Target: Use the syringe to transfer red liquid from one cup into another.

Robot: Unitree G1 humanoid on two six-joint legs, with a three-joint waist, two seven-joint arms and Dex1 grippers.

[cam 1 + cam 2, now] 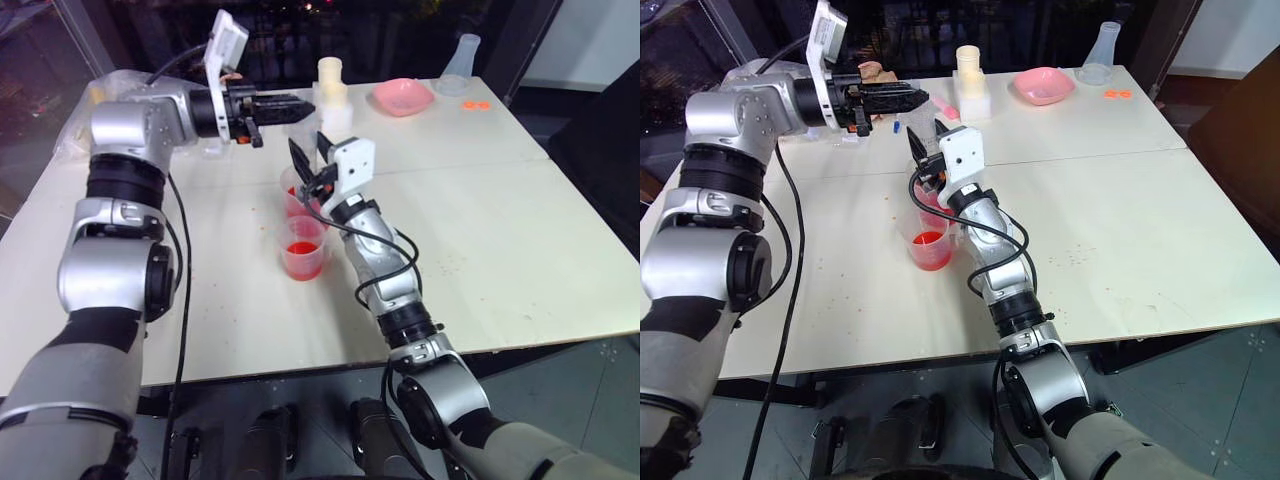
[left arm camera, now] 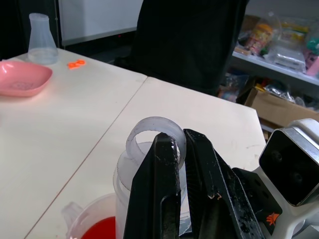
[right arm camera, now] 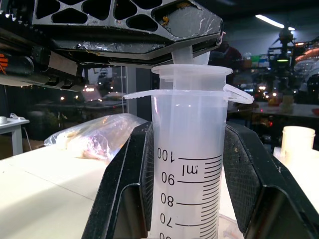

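The syringe (image 3: 187,164) stands upright over the cups, clear with printed marks and a white plunger. My right gripper (image 1: 312,155) is shut on its barrel, one finger on each side. From the left, my left gripper (image 1: 297,106) reaches in level and is shut on the plunger's ring (image 2: 154,137) at the top. Below stand two clear cups: the near cup (image 1: 303,250) holds red liquid (image 1: 301,251), and the far cup (image 1: 295,203), right under the syringe, also shows red. The syringe's tip is hidden.
At the back of the white table (image 1: 500,230) sit a pink bowl (image 1: 403,95), a clear flask (image 1: 462,62), a cream container (image 1: 332,85) and small orange bits (image 1: 477,104). A plastic bag (image 1: 110,90) lies at the far left.
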